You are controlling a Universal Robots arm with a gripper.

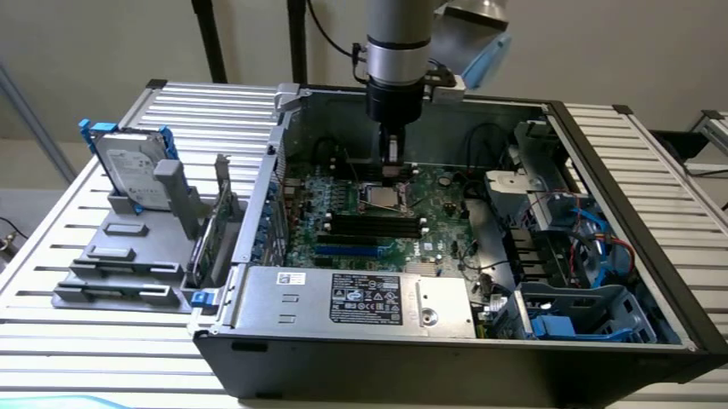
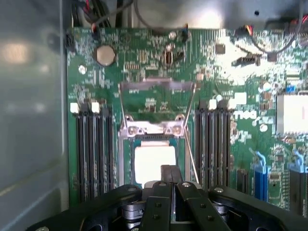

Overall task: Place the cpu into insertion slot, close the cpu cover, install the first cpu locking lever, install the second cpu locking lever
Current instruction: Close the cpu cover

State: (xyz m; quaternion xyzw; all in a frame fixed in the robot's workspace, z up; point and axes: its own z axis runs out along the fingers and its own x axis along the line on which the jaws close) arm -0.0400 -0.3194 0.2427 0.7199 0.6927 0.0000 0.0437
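The cpu lies flat in the slot, with the cover swung up open at its hinges. My claw, pressed together and empty, hangs just over the cpu's edge. I'd push the cover's free bar squarely, keeping off the chip.

The arm drops straight down, its silver wrist vertical above the black hand, which points directly downward. The hand's two slim fingers are pressed together, tips meeting with no gap between them.
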